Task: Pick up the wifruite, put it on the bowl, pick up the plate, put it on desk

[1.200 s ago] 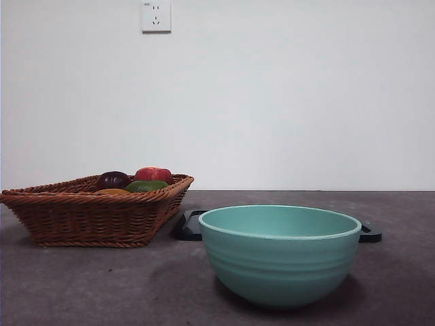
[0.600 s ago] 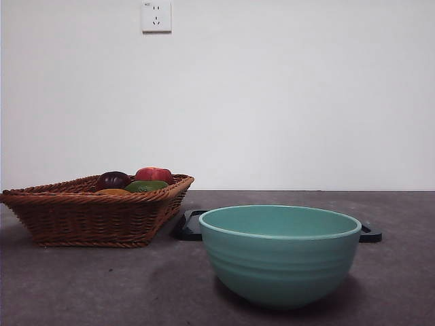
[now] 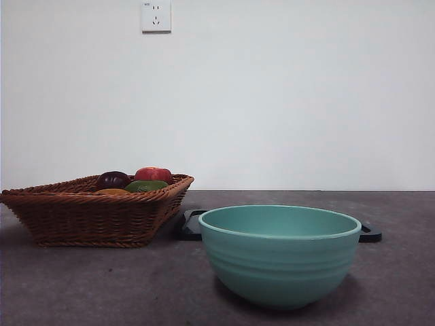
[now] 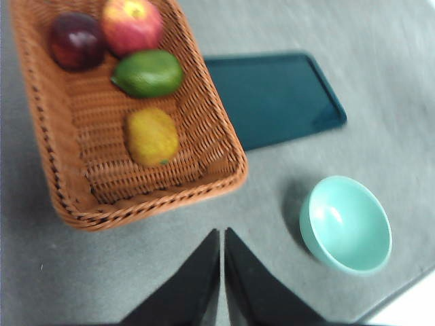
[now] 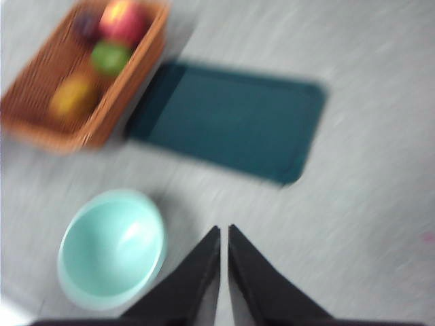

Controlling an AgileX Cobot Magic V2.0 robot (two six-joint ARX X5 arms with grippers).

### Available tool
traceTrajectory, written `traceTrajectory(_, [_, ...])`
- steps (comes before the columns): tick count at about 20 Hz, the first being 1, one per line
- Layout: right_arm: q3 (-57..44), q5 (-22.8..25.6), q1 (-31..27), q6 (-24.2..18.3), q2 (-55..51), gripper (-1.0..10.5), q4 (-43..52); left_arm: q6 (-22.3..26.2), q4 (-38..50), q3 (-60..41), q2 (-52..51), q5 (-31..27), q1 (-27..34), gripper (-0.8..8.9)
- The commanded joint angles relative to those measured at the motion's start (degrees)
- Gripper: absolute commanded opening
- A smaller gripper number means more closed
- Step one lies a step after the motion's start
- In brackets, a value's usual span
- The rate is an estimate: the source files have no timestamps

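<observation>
The teal bowl (image 3: 280, 261) stands empty on the grey desk (image 3: 102, 285), near the front. Behind it lies the plate (image 3: 190, 227), a dark, flat, rectangular tray. The wicker basket (image 3: 88, 217) holds a dark plum (image 4: 76, 41), a red apple (image 4: 132, 26), a green fruit (image 4: 147, 73) and a yellow fruit (image 4: 151, 136). I cannot tell which of these is the wifruite. My left gripper (image 4: 222, 234) hangs shut high above the desk, between basket and bowl (image 4: 345, 224). My right gripper (image 5: 224, 231) is shut too, high over bare desk beside the bowl (image 5: 112, 248); its view is blurred.
The basket sits left of the plate (image 4: 272, 98), its corner touching or overlapping the plate's edge. A white wall with a socket (image 3: 155, 15) closes the back. The desk's edge shows near the bowl in the left wrist view.
</observation>
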Motion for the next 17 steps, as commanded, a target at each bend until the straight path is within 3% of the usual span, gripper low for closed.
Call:
traceTrajectory(1, [1.1, -0.3, 2.5, -2.7, 1.1, 0.1, -1.8, 2.6, -0.5, 1.4, 0.3, 0.3, -0.7, 0.09])
traceTrajectory(5, [1.1, -0.2, 4.6, -2.6, 1.1, 0.1, -2.1, 2.5, -1.1, 1.4, 0.3, 0.3, -0.9, 0.3])
traceTrajectory(7, [1.1, -0.3, 4.5, -2.2, 1.1, 0.6, -2.1, 1.9, -1.1, 1.4, 0.3, 0.3, -0.9, 1.44])
traceTrajectory(10, [1.1, -0.2, 4.5, -1.1, 1.1, 4.4, -2.0, 1.5, -1.1, 1.4, 0.3, 0.3, -0.9, 4.64])
traceTrajectory(11, [1.1, -0.2, 4.5, -1.1, 1.1, 4.9, -1.9, 1.4, -1.1, 1.4, 0.3, 0.3, -0.9, 5.39])
traceTrajectory(17, [1.1, -0.2, 4.5, -0.9, 1.0, 4.9, -1.8, 0.3, -0.4, 1.4, 0.7, 0.1, -1.7, 5.3])
